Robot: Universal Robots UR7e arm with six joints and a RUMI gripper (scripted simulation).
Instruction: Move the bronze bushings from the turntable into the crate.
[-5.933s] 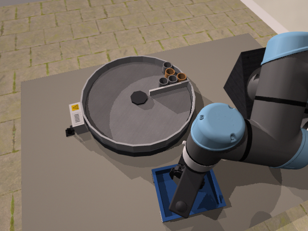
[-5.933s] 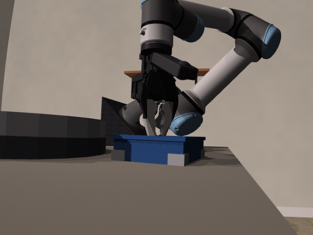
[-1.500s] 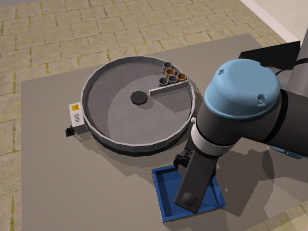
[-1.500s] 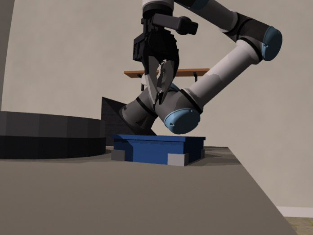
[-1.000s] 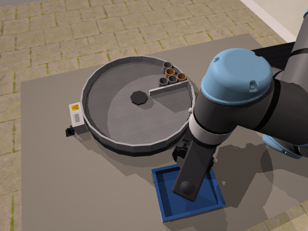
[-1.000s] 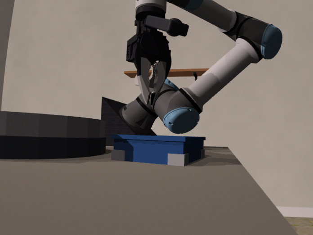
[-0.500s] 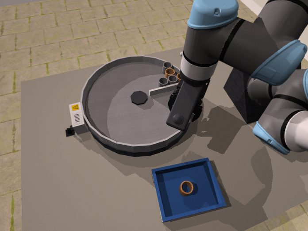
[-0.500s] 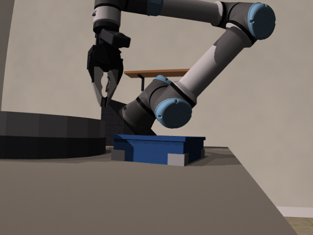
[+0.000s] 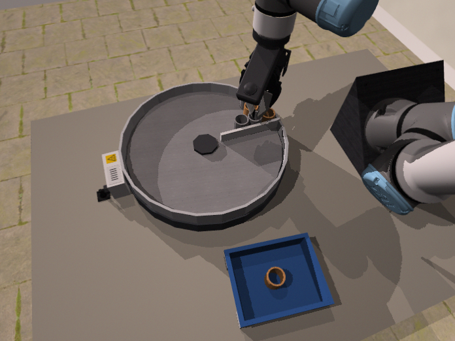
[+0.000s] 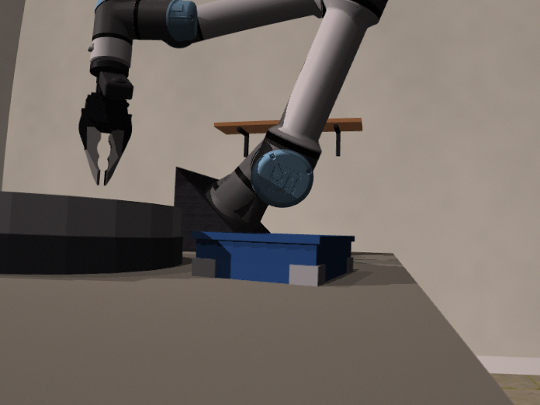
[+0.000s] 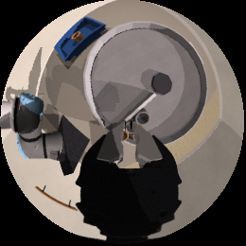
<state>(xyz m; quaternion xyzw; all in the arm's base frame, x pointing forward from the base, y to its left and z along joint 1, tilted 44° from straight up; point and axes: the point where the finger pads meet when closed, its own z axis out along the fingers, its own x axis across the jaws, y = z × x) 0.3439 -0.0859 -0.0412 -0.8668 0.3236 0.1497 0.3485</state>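
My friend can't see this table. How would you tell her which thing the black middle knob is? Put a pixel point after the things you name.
Find the big round turntable (image 9: 198, 219) (image 11: 88, 78). At its middle sits a dark knob (image 9: 205, 144) (image 11: 161, 83). Unlike the hollow bushings nearby, its top is flat and many-sided.

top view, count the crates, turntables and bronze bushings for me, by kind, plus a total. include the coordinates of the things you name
crate (image 9: 286, 311) (image 10: 261, 261) (image 11: 92, 35): 1
turntable (image 9: 198, 219) (image 10: 87, 217) (image 11: 89, 76): 1
bronze bushings (image 9: 270, 284) (image 11: 77, 36): 3 (1 in the crate, 2 on the turntable, one of these partly hidden by the claw (image 9: 254, 113) (image 10: 102, 184) (image 11: 128, 121))
total: 5
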